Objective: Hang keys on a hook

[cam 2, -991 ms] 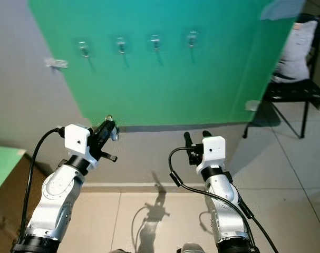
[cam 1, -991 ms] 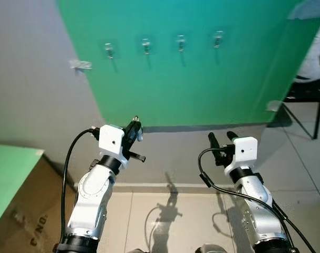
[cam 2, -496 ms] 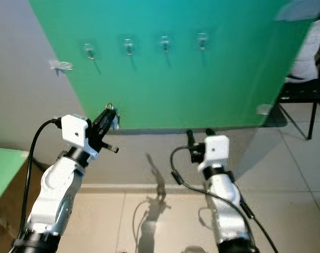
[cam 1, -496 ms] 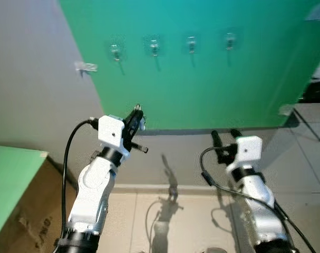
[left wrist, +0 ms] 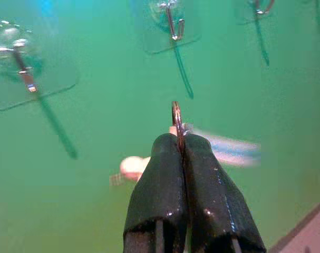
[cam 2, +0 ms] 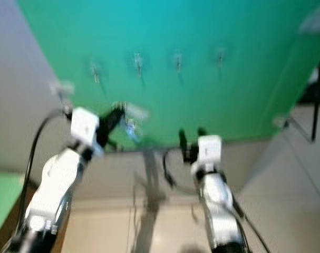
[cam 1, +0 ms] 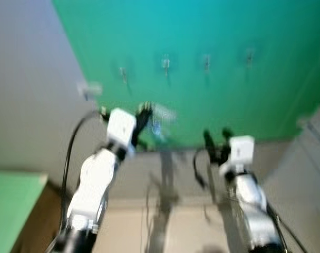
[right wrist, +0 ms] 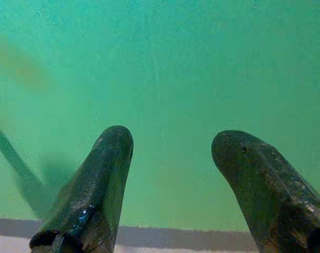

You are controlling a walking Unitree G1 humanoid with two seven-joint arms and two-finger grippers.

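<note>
Both eye views are blurred by motion. Four small metal hooks (cam 1: pixel 165 63) sit in a row on the green wall panel (cam 1: pixel 212 100). My left gripper (cam 1: pixel 144 112) is raised in front of the panel, below the hooks, and is shut on the key ring (left wrist: pixel 176 118). The keys (cam 1: pixel 162 118) dangle from it as a pale smear. In the left wrist view one hook (left wrist: pixel 173 23) stands just beyond the fingertips (left wrist: pixel 167 150), with another hook (left wrist: pixel 20 63) off to one side. My right gripper (cam 1: pixel 215 136) is held lower, open and empty, facing the panel (right wrist: pixel 170 79).
A grey wall (cam 1: pixel 28 95) lies left of the panel, with a small piece of tape on it. A green-topped box (cam 1: pixel 12 195) stands at the lower left. Tiled floor (cam 1: pixel 175 226) runs below the panel, and a dark chair (cam 2: pixel 315 95) stands at the far right.
The whole picture has shifted and blurred, so the camera is moving toward the wall. My left gripper has risen nearer the hooks, and the keys now swing out to its right.
</note>
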